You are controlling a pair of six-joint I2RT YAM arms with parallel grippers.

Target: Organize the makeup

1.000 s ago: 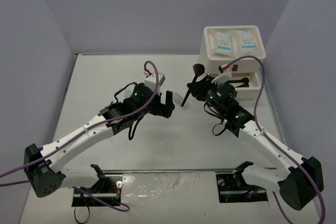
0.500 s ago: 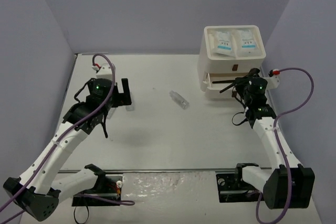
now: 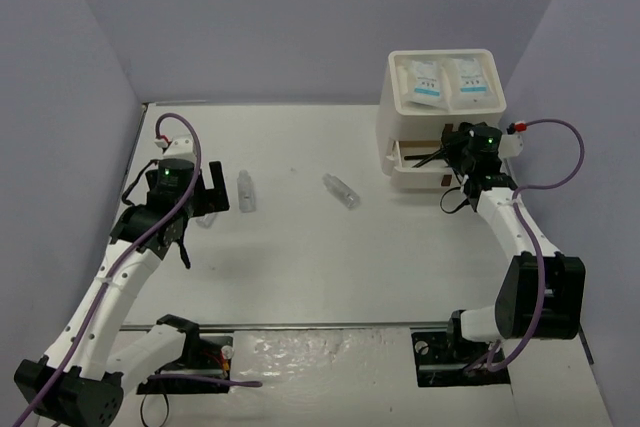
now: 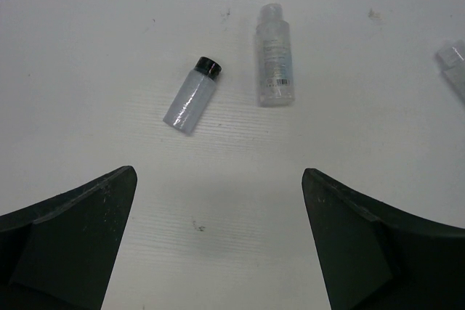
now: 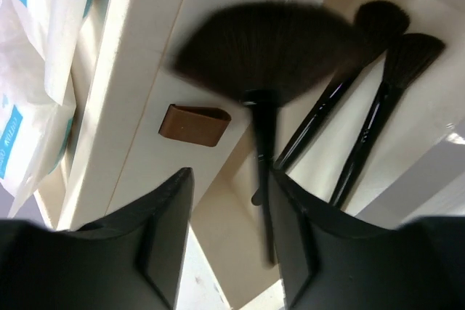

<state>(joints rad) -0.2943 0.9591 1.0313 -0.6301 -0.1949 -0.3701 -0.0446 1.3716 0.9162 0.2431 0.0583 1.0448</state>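
White table with vials, drawer box

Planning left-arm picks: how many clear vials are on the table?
3: black-capped vial and clear-capped vial ahead of the left fingers, third vial farther right. More may be hidden.

The drawer box is cream white, with a brown handle on its front. The sachets on top of it are white with blue print. At its open drawer the fan brush and round brushes have near-black bristles and glossy black handles. Left of the box the desk is plain white. One clear vial there has a black cap, and a second vial has a clear cap and small dark print. The left end effector and right end effector are black, their cables purple
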